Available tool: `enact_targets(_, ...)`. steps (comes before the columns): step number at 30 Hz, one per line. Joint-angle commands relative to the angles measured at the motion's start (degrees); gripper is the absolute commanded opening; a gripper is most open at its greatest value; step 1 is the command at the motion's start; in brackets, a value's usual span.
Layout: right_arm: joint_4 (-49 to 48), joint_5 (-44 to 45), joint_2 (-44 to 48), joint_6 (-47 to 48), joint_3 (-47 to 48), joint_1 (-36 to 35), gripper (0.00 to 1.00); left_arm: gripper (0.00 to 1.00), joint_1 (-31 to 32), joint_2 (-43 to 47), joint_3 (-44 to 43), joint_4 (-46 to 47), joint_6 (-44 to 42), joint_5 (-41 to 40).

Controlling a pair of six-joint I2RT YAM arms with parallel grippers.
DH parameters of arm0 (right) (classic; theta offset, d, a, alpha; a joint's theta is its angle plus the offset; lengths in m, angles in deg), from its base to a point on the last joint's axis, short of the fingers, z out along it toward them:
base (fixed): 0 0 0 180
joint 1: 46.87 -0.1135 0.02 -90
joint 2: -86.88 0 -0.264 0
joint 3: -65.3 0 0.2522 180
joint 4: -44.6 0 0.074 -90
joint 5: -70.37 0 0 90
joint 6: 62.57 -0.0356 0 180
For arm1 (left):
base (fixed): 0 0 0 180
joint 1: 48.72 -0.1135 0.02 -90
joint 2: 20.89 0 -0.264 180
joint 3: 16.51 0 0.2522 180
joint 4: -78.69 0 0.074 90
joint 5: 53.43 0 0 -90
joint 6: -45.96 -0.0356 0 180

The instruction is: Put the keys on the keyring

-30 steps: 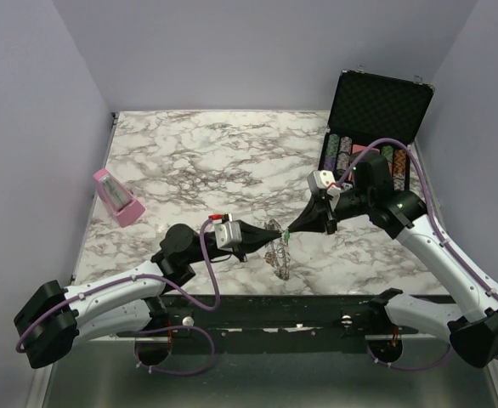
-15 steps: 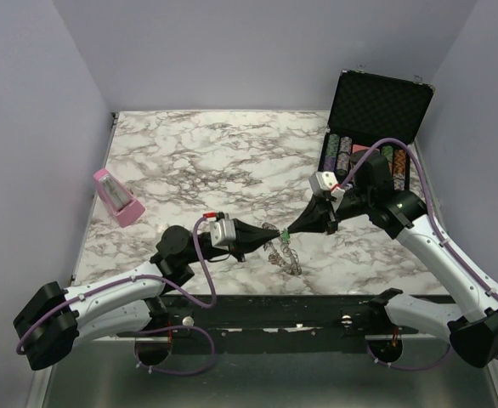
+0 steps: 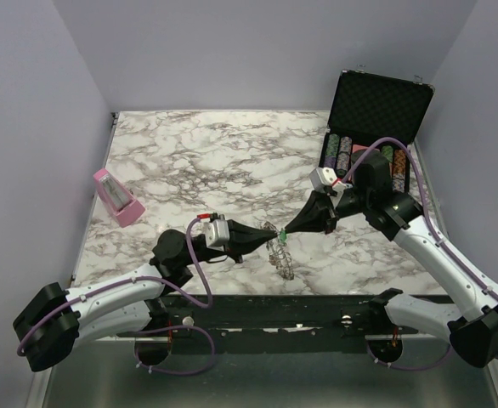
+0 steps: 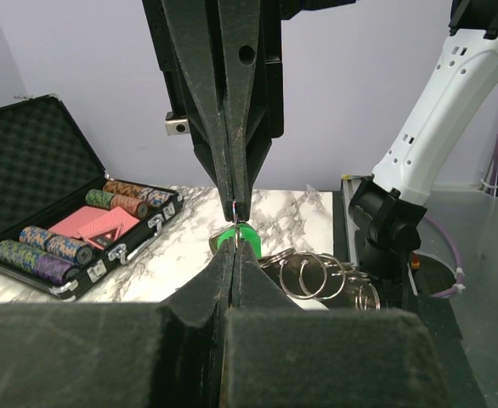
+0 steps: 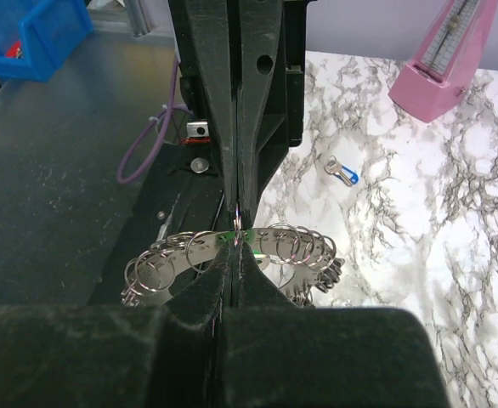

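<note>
Nearest the arms' bases, the silvery metal keyring with a rim of small wire loops [image 3: 283, 257] trails from the meeting point down toward the near edge of the grey-veined white marble counter [image 3: 198, 161]; its long axis slants near-right, and whether its low end touches the counter I cannot tell. Just above it the two black tapered pincers meet nose to nose on one line that runs from near-left to far-right; the left pincer [image 3: 264, 235] has its fingers pressed together, apparently on one thin loop of the keyring's rim; the right pincer [image 3: 286, 229] is also closed, clamped on the small green-headed metal key [image 4: 241, 235], whose flat plastic head shows edge-on at its tip. So the key lies directly between the tips, touching or all but touching the held loop, and the coming move turns on that one alignment: the key's hole against thin, springy wire; both parts are small, hard and slick, and I judge that a slight twist could slip either from its grip.

Further out on the left, a second tiny key with a blue plastic head [image 5: 342, 170] lies flat on the counter, well apart from both pincers and nearer the left arm; beyond it stands a pink plastic wedge-shaped metronome [image 3: 118, 197]. At the far right corner sits an open black foam-lined case [image 3: 376, 106] holding rows of striped poker chips [image 3: 344, 151].
</note>
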Motion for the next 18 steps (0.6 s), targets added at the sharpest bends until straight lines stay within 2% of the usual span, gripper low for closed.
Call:
enact_targets(1,-6.54,-2.83,0.3,-7.0,-1.56,-0.43,0.0,0.0,-0.41,1.4,0.45,6.72,1.29,-0.31)
enact_targets(18,-13.48,-2.39,0.74,-13.51,-4.38,-0.43,0.0,0.0,-0.59,-0.27,-0.6,9.88,3.14,-0.13)
